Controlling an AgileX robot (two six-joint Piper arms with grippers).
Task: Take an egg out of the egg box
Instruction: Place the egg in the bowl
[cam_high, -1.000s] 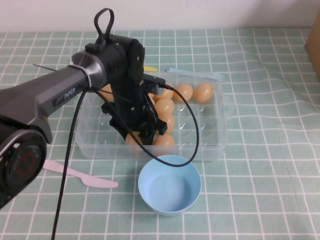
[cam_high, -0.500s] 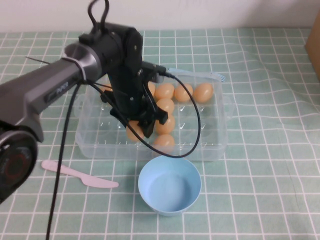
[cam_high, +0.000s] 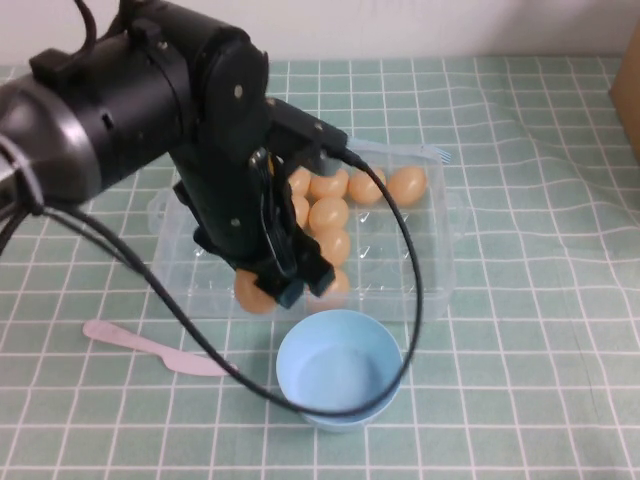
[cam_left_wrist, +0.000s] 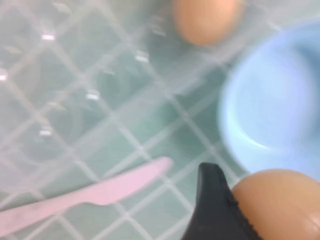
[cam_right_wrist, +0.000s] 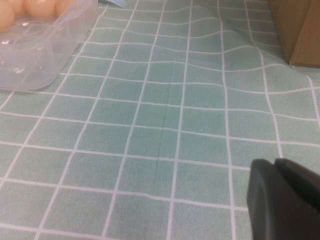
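Tan-orange and smooth, the egg (cam_high: 252, 293) sat clamped between the fingers of the left gripper (cam_high: 272, 290), raised above the near wall of the egg box (cam_high: 440, 262) and just short of the light-blue bowl (cam_high: 340, 372). In the left wrist view the same egg (cam_left_wrist: 280, 204) pressed against one black fingertip (cam_left_wrist: 215, 205), so the jaws were closed on it rather than standing free. Behind the gripper, the clear plastic egg box held the remaining eggs (cam_high: 366, 186) in a cluster toward its far side, the nearest of them (cam_high: 333, 286) lying just beside the gripper's fingers; the cups under and to the left of the gripper looked bare. A black cable (cam_high: 400, 260) looped from the left arm's wrist down past the bowl's rim. Below the gripper and off to its left, a pink plastic knife (cam_high: 150, 346) lay flat on the green checked tablecloth (cam_high: 540, 350), also visible from the left wrist (cam_left_wrist: 90, 192). A pale blue fork (cam_high: 425, 152) rested at the far edge of the egg box. No readable writing or brand mark showed on the arm or on any object. The right gripper (cam_right_wrist: 282, 197) was parked low over the cloth, well apart from the egg box (cam_right_wrist: 35, 50), its dark fingers pressed together with nothing between them. A brown cardboard box (cam_right_wrist: 300, 30) stood beyond it.
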